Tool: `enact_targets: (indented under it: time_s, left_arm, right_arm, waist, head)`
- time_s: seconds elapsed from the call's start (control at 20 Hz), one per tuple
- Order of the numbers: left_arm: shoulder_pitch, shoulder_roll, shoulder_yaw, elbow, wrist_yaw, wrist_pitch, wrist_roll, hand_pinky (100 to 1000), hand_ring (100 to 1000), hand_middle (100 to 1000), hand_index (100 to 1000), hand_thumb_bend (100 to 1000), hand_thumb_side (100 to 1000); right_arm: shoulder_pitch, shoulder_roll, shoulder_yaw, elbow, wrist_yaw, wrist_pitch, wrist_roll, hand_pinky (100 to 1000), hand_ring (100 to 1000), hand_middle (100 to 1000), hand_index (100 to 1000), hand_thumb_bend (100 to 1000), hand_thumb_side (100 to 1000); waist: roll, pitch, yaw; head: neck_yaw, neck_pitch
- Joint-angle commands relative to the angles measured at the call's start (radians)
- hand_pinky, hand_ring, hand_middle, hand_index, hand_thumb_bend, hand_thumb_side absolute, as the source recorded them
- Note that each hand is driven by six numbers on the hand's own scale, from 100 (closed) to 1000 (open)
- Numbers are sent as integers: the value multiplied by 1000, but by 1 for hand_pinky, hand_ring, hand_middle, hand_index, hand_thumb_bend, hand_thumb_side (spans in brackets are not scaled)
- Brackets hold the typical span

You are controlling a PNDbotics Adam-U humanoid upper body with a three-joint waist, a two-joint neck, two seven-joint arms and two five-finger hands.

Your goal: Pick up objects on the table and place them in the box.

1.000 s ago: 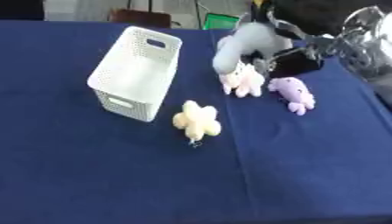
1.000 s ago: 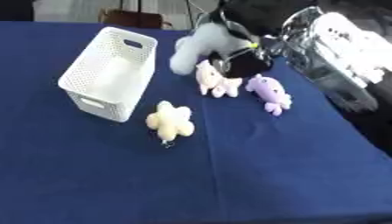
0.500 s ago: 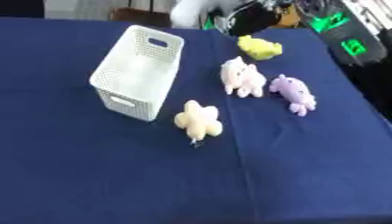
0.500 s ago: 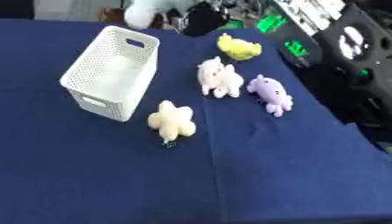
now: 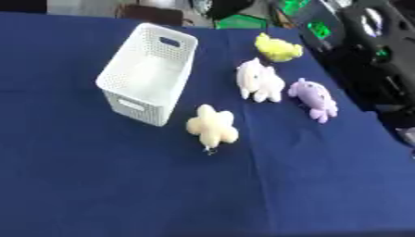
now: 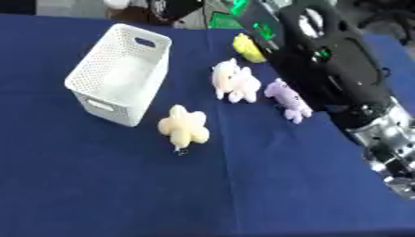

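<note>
Box: we see the white perforated box (image 5: 150, 74) empty on the blue table (image 5: 97, 185), open side up — ready to receive.
Toys: cream star plush (image 5: 212, 127) just beside the box's near corner; white plush (image 5: 259, 81), purple plush (image 5: 314, 98) and yellow plush (image 5: 278, 47) lie farther right, none yet in the box.
Right arm (image 6: 340, 78): it crosses the right edge — its hand is hidden, so we cannot tell its state.
Left hand: not visible.
Next pick: we judge the star the nearest candidate.
</note>
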Motion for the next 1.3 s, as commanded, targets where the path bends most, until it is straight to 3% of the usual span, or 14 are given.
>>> enact_targets:
  time_s: [0.05, 0.75, 1.1, 1.3]
  left_arm:
    - [-22, 22, -1, -13, 8, -8, -2, 850, 948, 888, 851, 100, 781]
    - [-85, 2, -9, -13, 26, -26, -9, 848, 949, 887, 849, 100, 771]
    - [-84, 3, -5, -13, 25, -23, -6, 847, 949, 887, 849, 100, 768]
    - [-83, 2, -5, -13, 25, -22, -6, 847, 948, 887, 849, 100, 766]
  right_arm:
    - [-40, 33, -32, 90, 40, -16, -61, 874, 831, 358, 503, 100, 518]
    - [-75, 166, -110, 406, 127, -136, -293, 885, 839, 358, 501, 100, 557]
    - [-76, 165, -120, 435, 132, -182, -290, 886, 852, 391, 534, 100, 570]
    - [-74, 163, -119, 434, 126, -198, -258, 891, 884, 463, 600, 100, 666]
  waist:
    - [6, -12, 8]
    - [-15, 37, 72]
    - [-14, 34, 66]
    - [-11, 32, 64]
  head:
    - [-18, -18]
    - [-68, -50]
    - [-60, -46]
    - [-61, -45]
